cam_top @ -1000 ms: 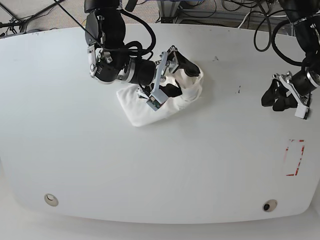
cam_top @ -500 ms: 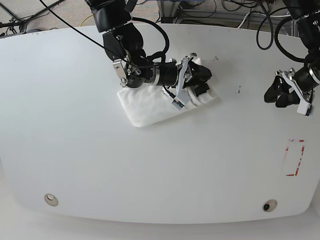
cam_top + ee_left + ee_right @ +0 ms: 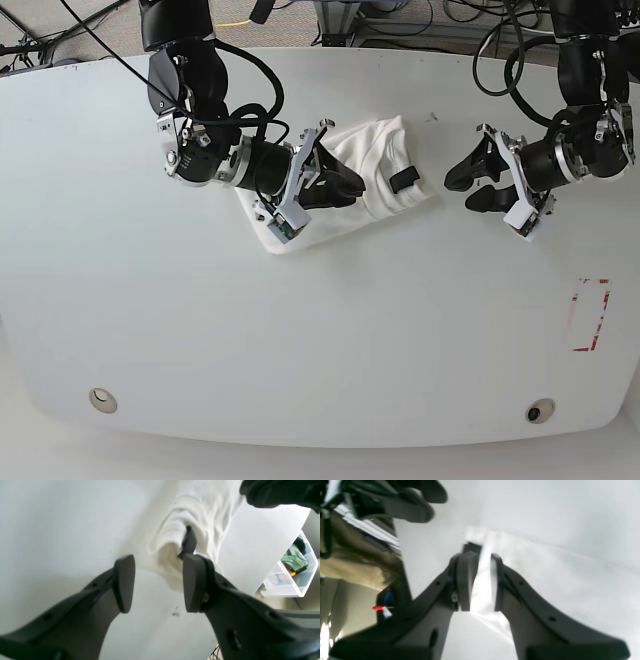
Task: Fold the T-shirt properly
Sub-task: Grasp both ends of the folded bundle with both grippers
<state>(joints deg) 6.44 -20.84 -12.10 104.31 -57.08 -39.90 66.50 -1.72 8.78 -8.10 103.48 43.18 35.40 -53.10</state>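
Note:
The white T-shirt [image 3: 375,160] lies folded in a bundle at the back middle of the table, plain side up, with a small black tag [image 3: 404,179] near its right edge. My right gripper [image 3: 352,187] hovers high over the shirt's left half. In the right wrist view its jaws stand narrow above the T-shirt [image 3: 545,580], and the black tag [image 3: 472,547] sits just past one fingertip. My left gripper [image 3: 462,192] hovers open just right of the shirt, pointing at it. In its own view the left gripper [image 3: 155,580] holds nothing, and the T-shirt [image 3: 200,512] lies ahead.
The white table [image 3: 300,330] has a red-marked rectangle [image 3: 590,315] at the right and two round holes [image 3: 101,400] [image 3: 540,411] near the front edge. Cables lie beyond the far edge. A clear plastic drawer unit [image 3: 290,580] stands off the table.
My right gripper has drawn back leftward across the shirt and its jaws have narrowed above the cloth. My left arm has swung in from the far right toward the shirt's right edge.

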